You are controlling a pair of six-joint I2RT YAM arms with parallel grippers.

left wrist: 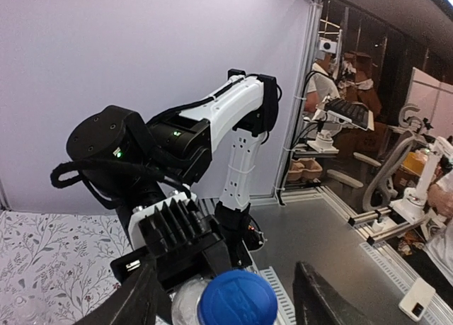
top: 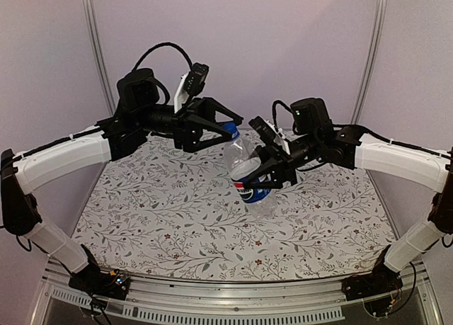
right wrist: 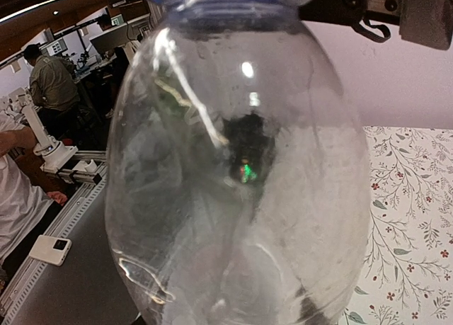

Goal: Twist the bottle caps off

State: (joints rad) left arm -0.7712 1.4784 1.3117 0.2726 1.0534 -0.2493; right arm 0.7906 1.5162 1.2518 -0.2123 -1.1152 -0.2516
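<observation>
A clear bottle with a blue Pepsi label (top: 248, 187) hangs tilted above the table, neck pointing up and to the left. My right gripper (top: 263, 170) is shut on its labelled body. In the right wrist view the bottle (right wrist: 241, 183) fills the frame and hides the fingers. Its bright blue cap (top: 231, 131) sits on the neck. My left gripper (top: 233, 127) is open, one finger on each side of the cap. In the left wrist view the cap (left wrist: 237, 300) lies between the dark fingers (left wrist: 322, 300), with a clear gap on the right.
A floral cloth (top: 177, 212) covers the table. A metal rail (top: 233, 297) runs along the near edge between the two arm bases. Upright frame posts (top: 95, 49) stand at the back corners against plain walls.
</observation>
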